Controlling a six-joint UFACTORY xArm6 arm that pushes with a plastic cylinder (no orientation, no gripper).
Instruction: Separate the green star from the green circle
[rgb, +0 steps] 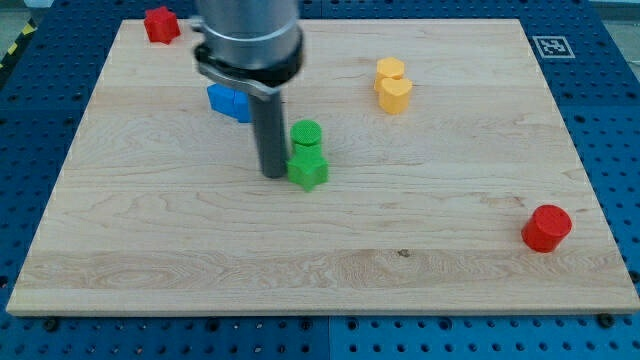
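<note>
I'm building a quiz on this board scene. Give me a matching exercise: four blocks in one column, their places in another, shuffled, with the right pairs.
Things:
1. green star
2. red cylinder
3. blue pair
4. yellow pair

Places:
A. toward the view's top, right of centre
B. right next to my tip, on its right
C. near the view's lower right corner of the board
D. at the view's upper left, partly behind the arm

Pairs: 1-B, 2-C, 3-D, 4-A

Green star and circle, two yellow blocks, two blue blocks, red blocks (two), pale wood board.
</note>
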